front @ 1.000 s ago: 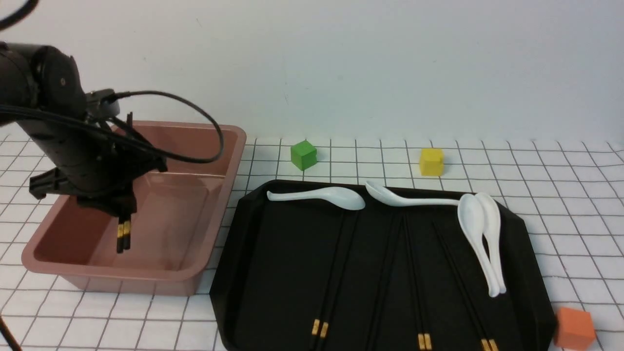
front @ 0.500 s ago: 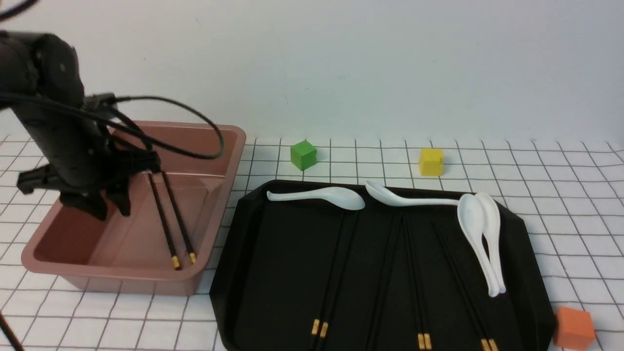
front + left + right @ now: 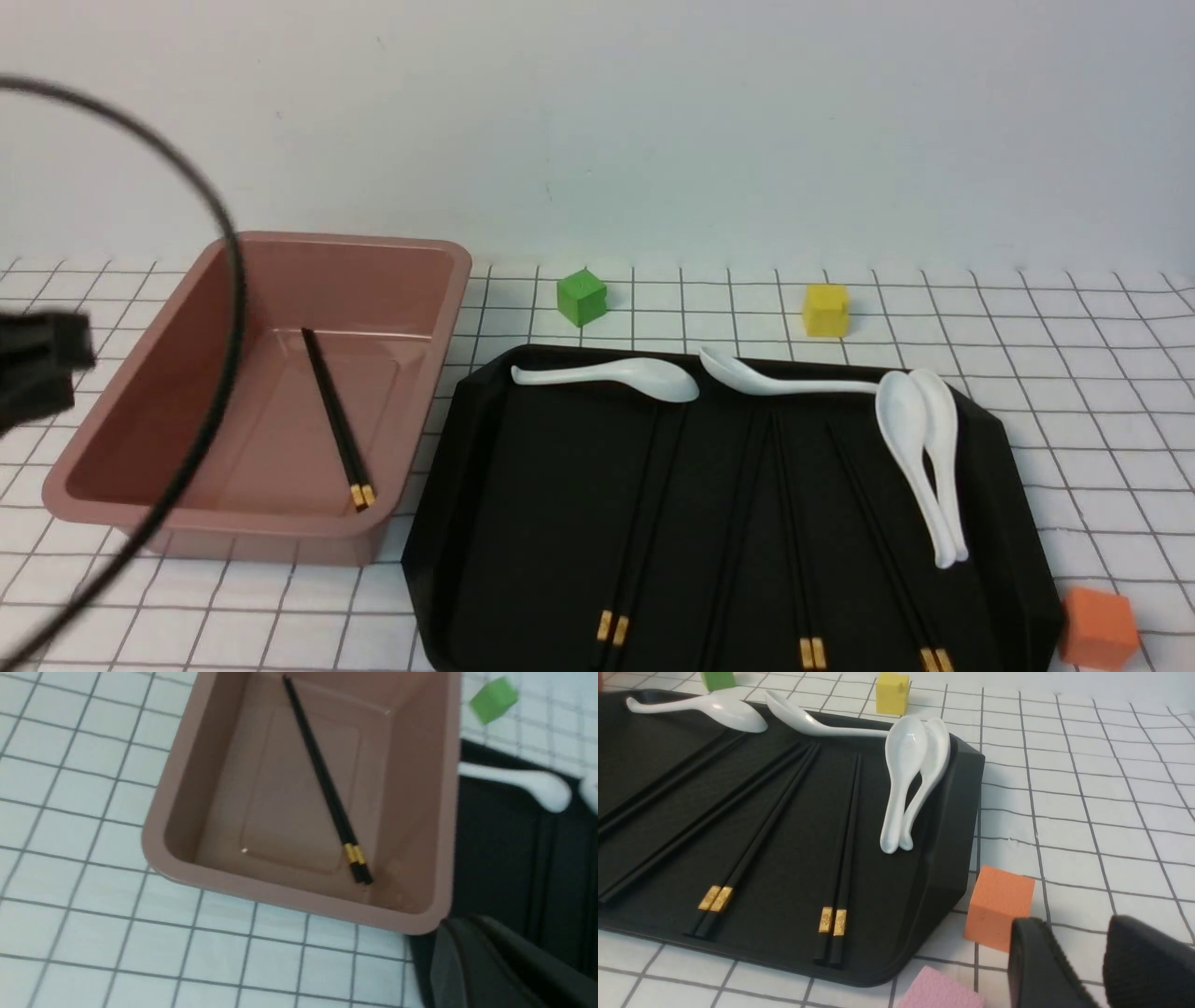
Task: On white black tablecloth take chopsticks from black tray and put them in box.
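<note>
My left gripper [image 3: 467, 952] is clenched and empty, drawn back from the box [image 3: 261, 525]; the chopsticks [image 3: 337, 420] have dropped from it onto the box floor. One pair is delivered; others remain in the tray [image 3: 551, 467], at the table's near edge.
</note>
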Available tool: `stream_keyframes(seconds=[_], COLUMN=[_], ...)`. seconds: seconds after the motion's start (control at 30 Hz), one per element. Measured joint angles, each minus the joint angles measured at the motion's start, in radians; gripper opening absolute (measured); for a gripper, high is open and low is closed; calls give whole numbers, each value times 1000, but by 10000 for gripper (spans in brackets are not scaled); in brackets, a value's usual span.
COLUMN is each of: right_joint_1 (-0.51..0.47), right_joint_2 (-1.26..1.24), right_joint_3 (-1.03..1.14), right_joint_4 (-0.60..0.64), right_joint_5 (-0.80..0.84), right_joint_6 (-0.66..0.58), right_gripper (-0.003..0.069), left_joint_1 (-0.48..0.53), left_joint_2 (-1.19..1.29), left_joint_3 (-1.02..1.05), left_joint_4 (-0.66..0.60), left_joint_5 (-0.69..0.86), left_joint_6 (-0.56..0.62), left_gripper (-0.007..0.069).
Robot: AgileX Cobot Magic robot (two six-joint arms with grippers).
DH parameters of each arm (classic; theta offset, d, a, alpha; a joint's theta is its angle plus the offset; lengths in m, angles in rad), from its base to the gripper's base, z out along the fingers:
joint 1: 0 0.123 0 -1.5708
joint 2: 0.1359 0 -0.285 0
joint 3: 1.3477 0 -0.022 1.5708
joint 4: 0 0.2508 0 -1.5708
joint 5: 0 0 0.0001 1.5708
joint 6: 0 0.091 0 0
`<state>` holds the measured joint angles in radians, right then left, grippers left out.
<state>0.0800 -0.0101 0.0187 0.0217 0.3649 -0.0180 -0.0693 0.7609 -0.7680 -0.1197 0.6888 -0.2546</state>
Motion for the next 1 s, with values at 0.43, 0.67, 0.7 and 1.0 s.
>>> stream_keyframes(seconds=[0.43,0.67,0.7,1.0], right_joint_1=[0,0,0,0], right_joint_2=[0,0,0,0], right_joint_3=[0,0,0,0], right_joint_4=[0,0,0,0], right_joint_5=[0,0,0,0], right_joint_6=[0,0,0,0], right_gripper=[240,240,240,240], left_joint_1=[0,0,0,0], left_joint_2=[-701,-772,-772,-772], left_joint_3=[523,541,541,541], left_joint_4=[-182,-182,-182,-183], left_joint_5=[-320,-357,-357,-357], left_joint_6=[21,21,21,21], left_gripper=[-13,-13,-13,-13])
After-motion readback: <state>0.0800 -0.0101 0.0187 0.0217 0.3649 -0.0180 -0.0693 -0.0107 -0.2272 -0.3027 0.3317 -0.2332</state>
